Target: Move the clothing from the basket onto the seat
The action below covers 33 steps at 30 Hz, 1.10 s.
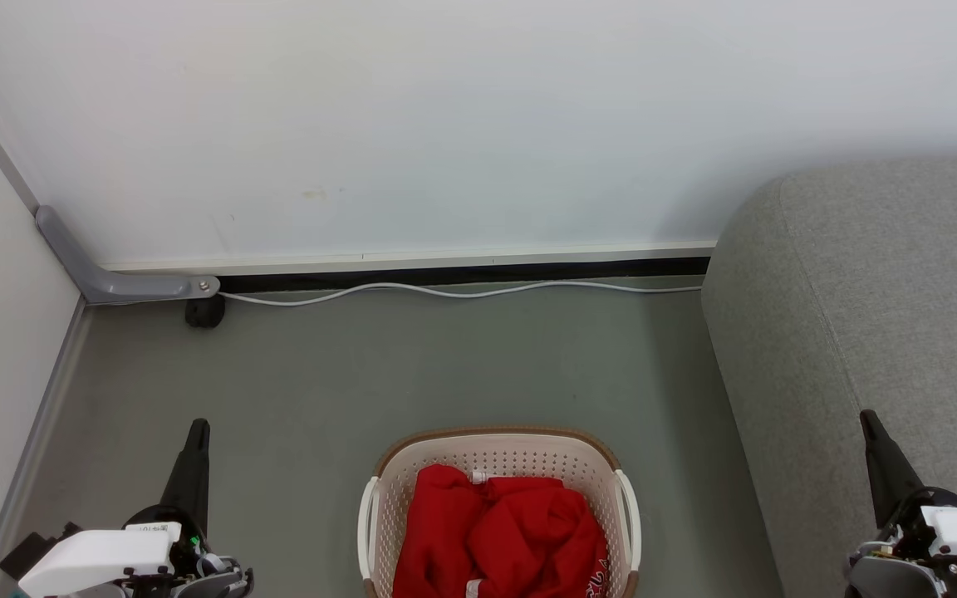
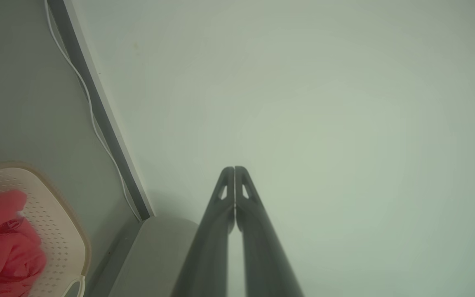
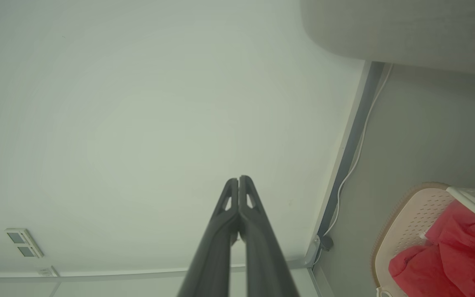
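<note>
Red clothing (image 1: 499, 531) (cream basket (image 1: 495, 453)), grey seat (image 1: 861, 291).

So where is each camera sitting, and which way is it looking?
Head view: on the robot's head, looking down at the floor, the basket of clothing and the seat; left gripper and right gripper show at the bottom corners.
Left wrist view: on the left wrist, facing the wall along its shut fingers.
Right wrist view: on the right wrist, facing the wall along its shut fingers.
Shared: both wrist views catch the basket, clothing and white cable.
</note>
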Motion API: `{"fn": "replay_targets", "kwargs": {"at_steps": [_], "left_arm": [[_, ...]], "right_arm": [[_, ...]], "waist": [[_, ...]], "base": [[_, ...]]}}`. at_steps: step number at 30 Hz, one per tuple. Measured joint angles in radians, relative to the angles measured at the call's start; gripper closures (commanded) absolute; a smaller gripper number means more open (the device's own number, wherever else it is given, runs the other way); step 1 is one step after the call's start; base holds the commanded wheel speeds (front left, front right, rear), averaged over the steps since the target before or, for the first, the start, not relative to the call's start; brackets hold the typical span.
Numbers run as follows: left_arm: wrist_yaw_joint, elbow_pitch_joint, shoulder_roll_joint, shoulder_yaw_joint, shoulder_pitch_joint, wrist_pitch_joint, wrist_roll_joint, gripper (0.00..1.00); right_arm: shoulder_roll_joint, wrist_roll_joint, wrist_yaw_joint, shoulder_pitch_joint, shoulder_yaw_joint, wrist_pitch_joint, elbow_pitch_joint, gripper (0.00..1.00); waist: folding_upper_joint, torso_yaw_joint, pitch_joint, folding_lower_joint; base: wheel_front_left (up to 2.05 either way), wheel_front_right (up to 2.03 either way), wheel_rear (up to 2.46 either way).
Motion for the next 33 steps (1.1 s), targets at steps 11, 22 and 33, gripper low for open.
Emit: {"fn": "replay_targets", "kwargs": {"at_steps": [11, 22, 33], "left_arm": [[0.0, 0.0, 0.0, 0.0, 0.0, 0.0, 0.0, 1.0], [0.0, 0.0, 0.0, 0.0, 0.0, 0.0, 0.0, 1.0], [0.0, 0.002, -0.001, 0.0, 0.001, 0.0, 0.0, 0.0]], "right_arm": [[0.0, 0.0, 0.0, 0.0, 0.0, 0.0, 0.0, 1.0], [0.0, 0.0, 0.0, 0.0, 0.0, 0.0, 0.0, 1.0], [0.001, 0.0, 0.0, 0.001, 0.0, 0.0, 0.002, 0.0]], "waist": [[0.0, 0.0, 0.0, 0.0], [0.0, 0.0, 0.0, 0.0], [0.0, 0.0, 0.0, 0.0]], "base": [[0.0, 0.0, 0.0], [0.0, 0.0, 0.0], [0.0, 0.0, 0.0]]}}
